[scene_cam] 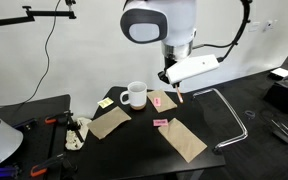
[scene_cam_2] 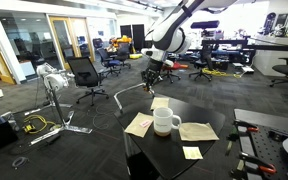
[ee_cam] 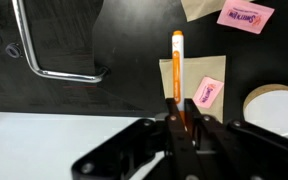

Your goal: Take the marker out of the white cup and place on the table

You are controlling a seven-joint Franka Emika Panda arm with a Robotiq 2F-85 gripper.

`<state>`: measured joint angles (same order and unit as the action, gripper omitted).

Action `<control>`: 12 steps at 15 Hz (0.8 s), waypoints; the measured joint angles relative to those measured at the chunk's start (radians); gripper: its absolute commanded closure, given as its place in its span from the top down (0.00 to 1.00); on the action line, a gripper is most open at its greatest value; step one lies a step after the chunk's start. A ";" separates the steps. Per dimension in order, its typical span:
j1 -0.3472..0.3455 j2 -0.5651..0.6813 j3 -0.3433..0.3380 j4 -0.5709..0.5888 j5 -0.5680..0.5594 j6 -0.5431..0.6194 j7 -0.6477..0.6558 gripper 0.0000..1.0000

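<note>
My gripper [ee_cam: 181, 108] is shut on the orange marker [ee_cam: 177, 62], which sticks out from between the fingers. In an exterior view the gripper [scene_cam: 176, 88] holds the marker [scene_cam: 179, 96] above the black table [scene_cam: 199, 115], to the right of the white cup [scene_cam: 135, 95]. In an exterior view the gripper [scene_cam_2: 153, 80] hangs beyond the cup [scene_cam_2: 165, 120] over the table's far edge [scene_cam_2: 184, 105]. The cup's rim [ee_cam: 276, 103] shows at the right edge of the wrist view. The cup stands upright, apart from the gripper.
Brown paper pieces [scene_cam: 111, 122] [scene_cam: 184, 141] and pink sweetener packets [scene_cam: 160, 122] [ee_cam: 246, 15] lie on the table. A brown paper piece [ee_cam: 192, 72] with a pink sweetener packet [ee_cam: 209, 92] lies under the marker. A metal handle is fixed to the table's edge.
</note>
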<state>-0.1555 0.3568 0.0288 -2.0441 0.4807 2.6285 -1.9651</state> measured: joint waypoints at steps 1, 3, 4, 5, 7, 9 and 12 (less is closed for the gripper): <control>-0.009 0.013 0.008 0.002 0.000 0.012 0.000 0.03; -0.027 0.042 0.023 0.008 0.000 0.047 0.000 0.03; -0.035 0.055 0.029 0.010 0.000 0.067 0.000 0.03; -0.043 0.069 0.035 0.014 -0.001 0.086 0.000 0.03; -0.056 0.095 0.043 0.021 -0.008 0.120 0.001 0.03; -0.066 0.119 0.044 0.030 -0.025 0.143 0.005 0.03; -0.078 0.151 0.049 0.046 -0.055 0.159 0.008 0.03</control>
<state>-0.2338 0.5080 0.0780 -1.9982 0.4259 2.7877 -1.9566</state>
